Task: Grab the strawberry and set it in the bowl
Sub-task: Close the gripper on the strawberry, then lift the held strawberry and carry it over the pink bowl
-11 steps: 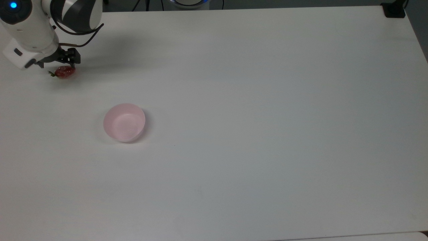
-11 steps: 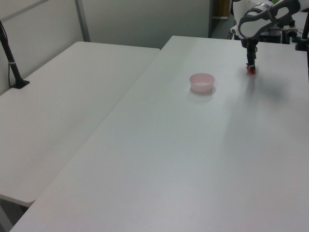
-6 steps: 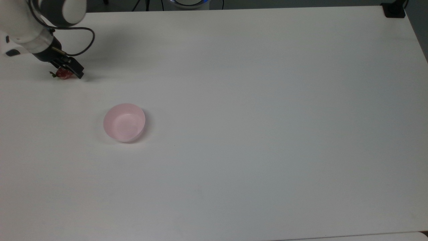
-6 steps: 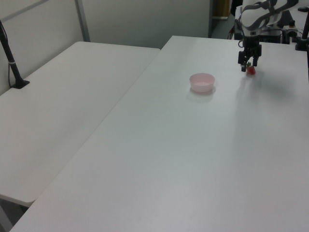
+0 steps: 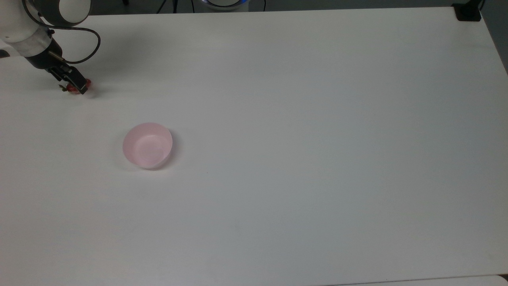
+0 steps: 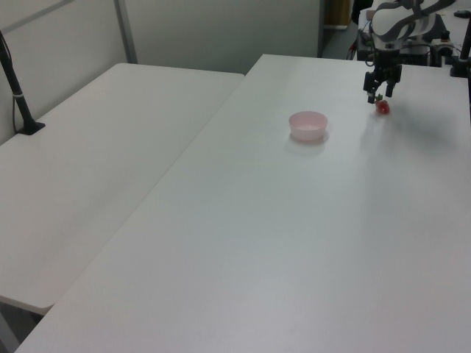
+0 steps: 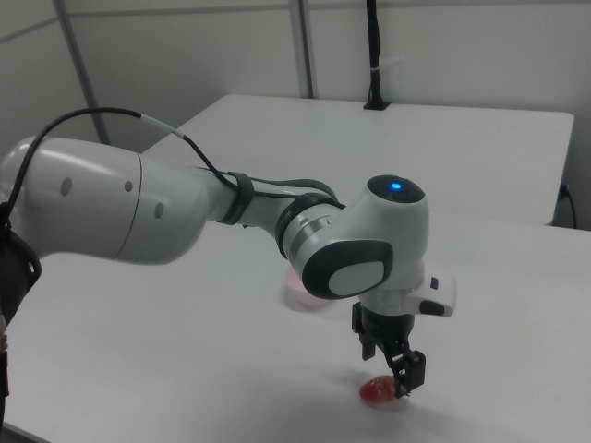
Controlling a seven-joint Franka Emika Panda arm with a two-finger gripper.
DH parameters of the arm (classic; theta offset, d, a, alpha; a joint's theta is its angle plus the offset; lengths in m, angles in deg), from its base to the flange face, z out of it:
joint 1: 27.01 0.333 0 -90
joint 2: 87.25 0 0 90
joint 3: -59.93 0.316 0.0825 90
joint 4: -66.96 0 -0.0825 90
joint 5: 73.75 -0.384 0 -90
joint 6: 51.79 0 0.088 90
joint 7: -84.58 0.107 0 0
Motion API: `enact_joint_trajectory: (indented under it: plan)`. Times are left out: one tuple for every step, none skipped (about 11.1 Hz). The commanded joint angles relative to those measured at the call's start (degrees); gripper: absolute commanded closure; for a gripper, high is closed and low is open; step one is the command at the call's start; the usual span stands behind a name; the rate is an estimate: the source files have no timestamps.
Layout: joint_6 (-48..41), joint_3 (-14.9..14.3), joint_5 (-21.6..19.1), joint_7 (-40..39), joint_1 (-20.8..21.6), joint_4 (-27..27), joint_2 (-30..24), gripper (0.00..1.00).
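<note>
Near the top view's far left corner of the desk point(image 5: 301, 119), we are seeing the claw point(image 5: 77, 85) hanging low, its fingers spread around the strawberry point(image 5: 71, 88), which is lying on the desk. We are seeing the pink bowl point(image 5: 147, 145) sitting well apart from it, nearer the top view's middle.

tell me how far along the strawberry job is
Done: the hand has reached the strawberry, which lies on the table at the top view's far left. In hand: it sits right at the berry, fingers apart, nothing lifted. Left: close, lift, carry to the pink bowl, which has nothing in it, and drop it in.
</note>
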Motion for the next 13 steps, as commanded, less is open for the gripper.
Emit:
enact_joint_trajectory:
  plan:
    - [1.3, -0.5, 1.0, 0.8, 0.6, -2.0, -0.8, 0.05]
    - [1.4, -0.5, 1.0, 1.2, 0.6, -2.5, -0.8, 0.05]
    - [1.5, -0.4, 0.9, 1.2, 0.5, -2.6, -0.7, 0.11]
    - [2.5, -0.5, 0.8, 1.2, 0.5, -2.8, -0.6, 0.18]
    - [3.6, -0.4, 0.7, 1.2, 0.6, -3.5, -0.7, 0.29]
    - [4.1, -0.4, 0.7, 1.2, 0.6, -3.7, -0.7, 0.46]
    - [4.1, -0.4, 0.7, 1.0, 0.6, -3.6, -0.7, 0.63]
    - [4.1, -0.4, 0.6, 0.7, 0.6, -3.6, -0.7, 0.73]
    - [4.1, -0.4, 0.6, 0.6, 0.6, -3.6, -0.7, 0.74]
    - [4.1, -0.4, 0.6, 0.5, 0.6, -3.6, -0.7, 0.74]
    - [3.7, -0.4, 0.6, 0.5, 0.7, -3.4, -0.8, 0.74]
    - [3.5, -0.4, 0.6, 0.5, 0.8, -3.3, -1.1, 0.74]
    - [3.4, -0.1, 0.6, 0.5, 1.1, -3.2, -1.6, 0.74]
